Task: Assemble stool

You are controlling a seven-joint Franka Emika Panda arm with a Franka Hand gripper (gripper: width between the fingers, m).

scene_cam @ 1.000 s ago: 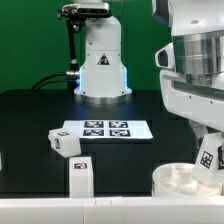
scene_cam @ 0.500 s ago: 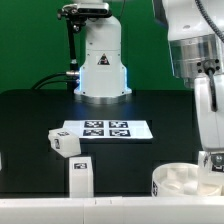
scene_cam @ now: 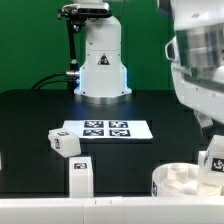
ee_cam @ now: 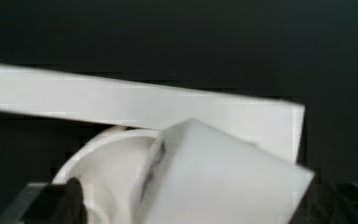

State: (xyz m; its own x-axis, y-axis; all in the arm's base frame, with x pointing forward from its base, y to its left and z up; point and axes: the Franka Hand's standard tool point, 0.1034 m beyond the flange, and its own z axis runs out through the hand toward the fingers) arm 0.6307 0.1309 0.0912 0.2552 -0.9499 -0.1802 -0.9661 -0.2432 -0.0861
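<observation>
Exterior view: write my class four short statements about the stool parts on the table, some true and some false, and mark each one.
1. Two loose legs lie on the black table, to the exterior view's left of the seat. True.
2. The marker board rests on top of the seat. False: it lies flat on the table, apart from the seat.
3. A third leg with a marker tag stands at the seat's edge, on the exterior view's right. True.
4. The backdrop behind the table is red. False: it is green.
</observation>
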